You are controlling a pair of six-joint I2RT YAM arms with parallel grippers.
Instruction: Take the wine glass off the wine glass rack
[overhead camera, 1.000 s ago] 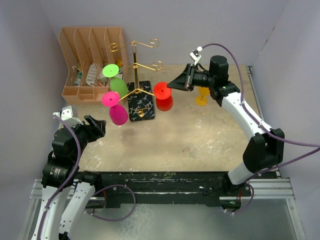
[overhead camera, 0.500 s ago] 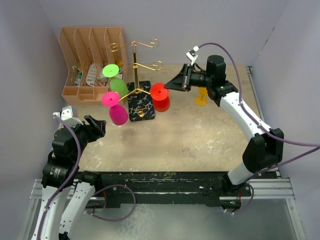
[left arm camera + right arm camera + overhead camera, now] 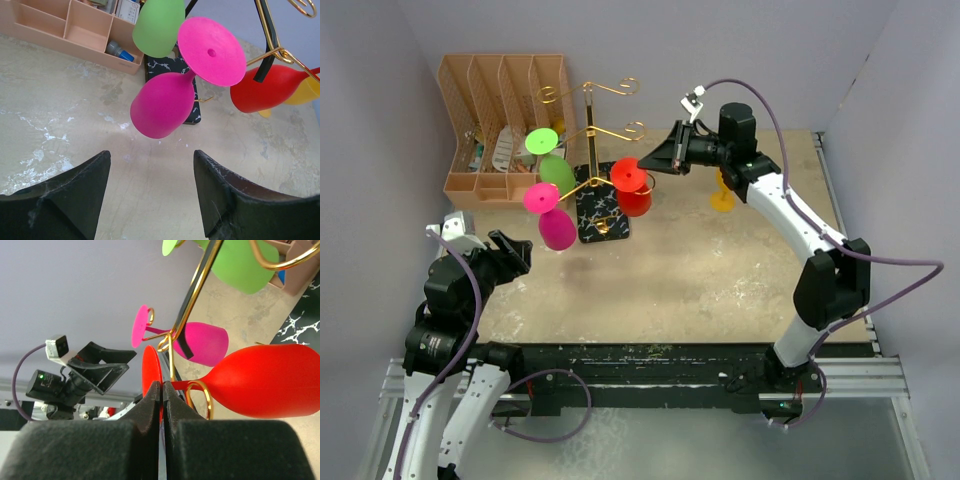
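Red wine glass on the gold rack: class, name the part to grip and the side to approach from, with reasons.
Probably the flat foot disc of the red wine glass, edge-on from the right, away from the pink glass and green glass. It hangs bowl down, foot uppermost; the thin rim suits two fingers. The right gripper pinches there.

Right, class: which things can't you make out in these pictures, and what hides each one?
Top view: yellow glass, mostly behind the right arm.
Left wrist view: rack base, partly covered by the pink glass; organiser cut off by the top edge.
Right wrist view: how far the right hand pinches the foot of the red glass, hidden by the hand's fingers.
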